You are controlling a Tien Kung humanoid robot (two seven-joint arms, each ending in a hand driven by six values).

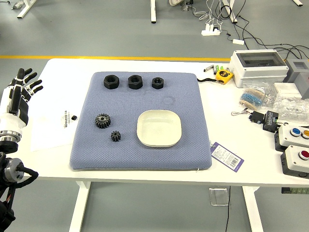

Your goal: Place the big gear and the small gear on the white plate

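Black and toothed, the big gear [103, 121] rests on the blue-grey textured mat [188, 99], left of the white plate [159, 128]; the small gear [116, 136] lies near it. We count both placements as outstanding: the smooth, round-cornered plate holds neither part. We note three dark hexagonal nuts [135, 86] along the mat's far side. Our left hand [25, 90], fingers spread, grasps nothing beside the mat.

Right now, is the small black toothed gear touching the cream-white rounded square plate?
Apart: the head view shows blue mat surface between the small black gear and the rim of the cream-white plate.
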